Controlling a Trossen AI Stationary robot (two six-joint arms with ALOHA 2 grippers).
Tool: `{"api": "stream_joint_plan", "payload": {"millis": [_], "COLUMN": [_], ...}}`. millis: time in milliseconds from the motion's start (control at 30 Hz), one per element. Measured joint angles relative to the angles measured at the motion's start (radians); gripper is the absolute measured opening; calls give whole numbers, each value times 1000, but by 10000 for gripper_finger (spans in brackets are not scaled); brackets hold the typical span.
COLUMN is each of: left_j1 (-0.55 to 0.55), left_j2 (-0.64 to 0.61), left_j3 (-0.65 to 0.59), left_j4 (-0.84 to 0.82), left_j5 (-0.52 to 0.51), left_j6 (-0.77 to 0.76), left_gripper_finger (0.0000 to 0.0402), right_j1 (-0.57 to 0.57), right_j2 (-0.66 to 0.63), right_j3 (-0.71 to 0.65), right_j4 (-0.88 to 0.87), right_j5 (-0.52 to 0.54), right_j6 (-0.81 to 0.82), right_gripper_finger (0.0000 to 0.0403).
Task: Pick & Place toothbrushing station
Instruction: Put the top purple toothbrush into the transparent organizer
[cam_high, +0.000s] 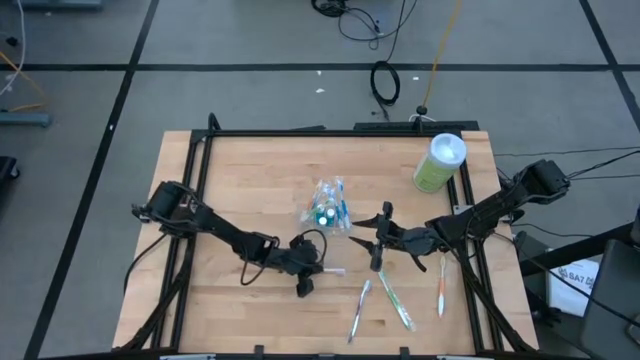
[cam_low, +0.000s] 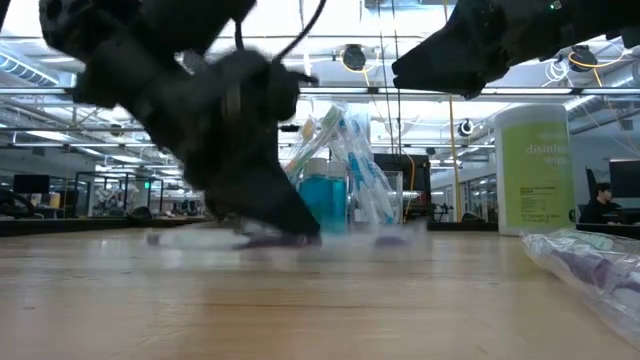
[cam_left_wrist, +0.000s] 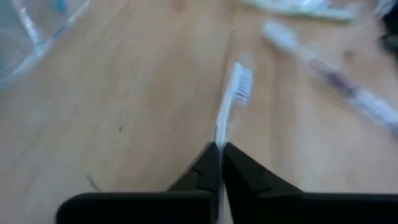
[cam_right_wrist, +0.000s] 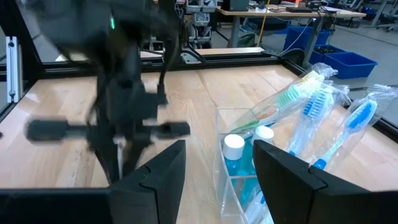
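A clear plastic cup full of wrapped blue and green toothbrushes stands at the table's middle. My left gripper is low over the table, near of the cup, and shut on a thin white toothbrush. My right gripper hovers open just right of the cup, which shows beyond the gap between its fingers; it touches nothing. Three more toothbrushes lie flat on the wood toward the near right. My left gripper pinches the white toothbrush's handle between its two fingertips. The fingers slant down at it from the table's left and lie along it. The bristle head sticks out ahead toward the right. In the low view the brush is at the table top; whether clear, I cannot tell.
A tall light-green canister with a white lid stands at the far right. A wrapped toothbrush lies close to the low camera. Bare wood spreads over the table's left half and its far side.
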Motion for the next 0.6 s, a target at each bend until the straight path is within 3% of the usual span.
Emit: {"api": "stream_joint_plan", "payload": {"millis": [200,433,600], "left_j1": [0,-6,-6], "left_j2": [-206,-474,-585], "left_j3": [1,2,2], "left_j4": [-78,-104,-81], "left_j5": [-94,-337,-519], "left_j6": [93,281,406], "left_gripper_finger": [3,2,2], "right_j1": [0,0,0], "right_j2": [0,0,0], "right_j3": [0,0,0], "right_j4": [-9,-13,-17], "right_j5": [0,0,0], "right_j6": [0,0,0], "right_gripper_finger": [183,183,183]}}
